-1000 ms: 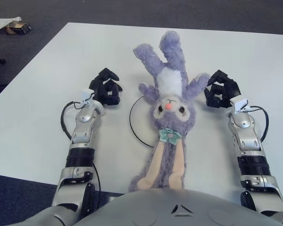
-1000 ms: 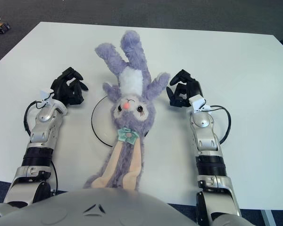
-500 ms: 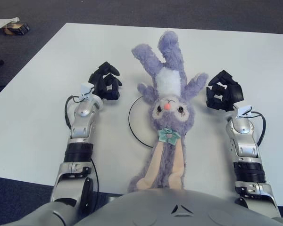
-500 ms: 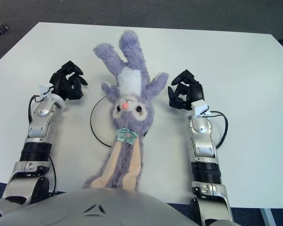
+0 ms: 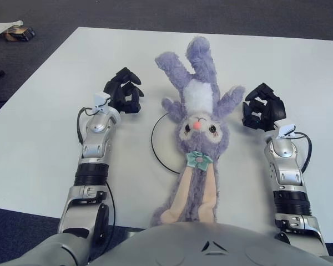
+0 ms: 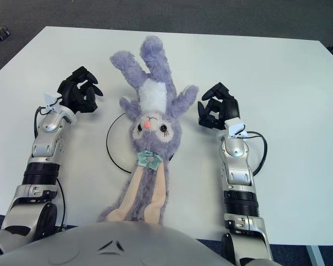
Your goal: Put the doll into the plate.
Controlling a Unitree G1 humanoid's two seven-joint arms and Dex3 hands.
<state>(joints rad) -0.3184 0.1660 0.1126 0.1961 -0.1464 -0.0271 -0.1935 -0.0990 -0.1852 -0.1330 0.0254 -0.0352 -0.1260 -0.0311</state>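
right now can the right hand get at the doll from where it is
Probably yes. The right hand shows just to the right of the doll's outstretched paw, holding nothing, with only bare table between them. The left hand shows on the doll's other side.

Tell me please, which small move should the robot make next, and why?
Probably bring the right hand in to the doll's nearest paw. The doll lies over the plate, which shows only as an arc at its left, and neither this hand nor the left hand holds anything.
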